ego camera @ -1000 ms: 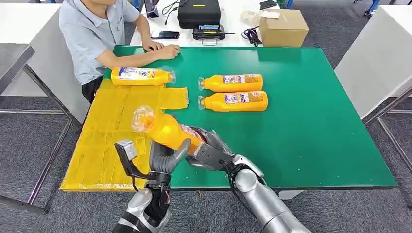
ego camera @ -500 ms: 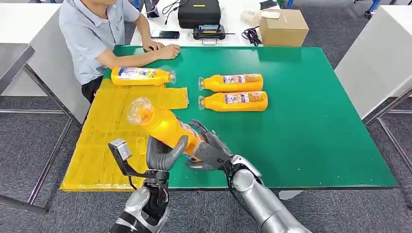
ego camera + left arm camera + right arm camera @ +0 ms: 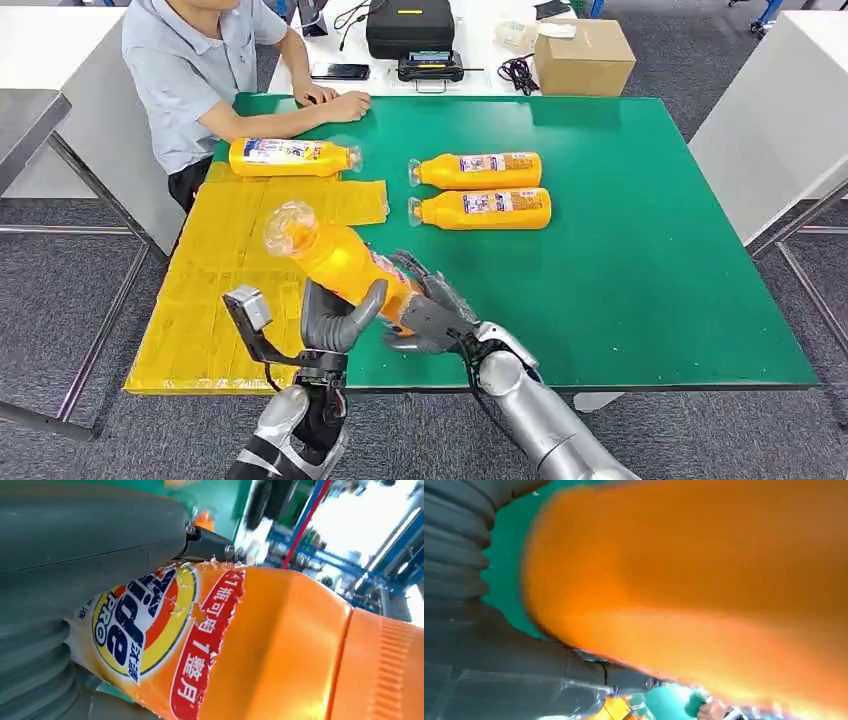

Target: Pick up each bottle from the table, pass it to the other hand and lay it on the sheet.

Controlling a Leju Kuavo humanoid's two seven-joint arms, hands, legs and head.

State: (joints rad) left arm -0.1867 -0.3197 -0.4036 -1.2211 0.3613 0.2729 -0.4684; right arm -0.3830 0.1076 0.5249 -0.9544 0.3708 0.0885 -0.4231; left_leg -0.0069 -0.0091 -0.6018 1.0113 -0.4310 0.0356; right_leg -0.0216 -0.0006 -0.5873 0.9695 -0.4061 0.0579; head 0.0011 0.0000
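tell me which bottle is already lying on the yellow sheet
The bottle nearest the person, at the sheet's far end; two others lie on bare green table, one is held.

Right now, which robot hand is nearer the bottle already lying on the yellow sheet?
Left. The left robot hand is over the sheet's near edge, below that bottle. The right robot hand is further right, over the green table.

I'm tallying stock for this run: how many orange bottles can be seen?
4: one bottle held between the left hand and right hand, one on the yellow sheet, two on the green table.
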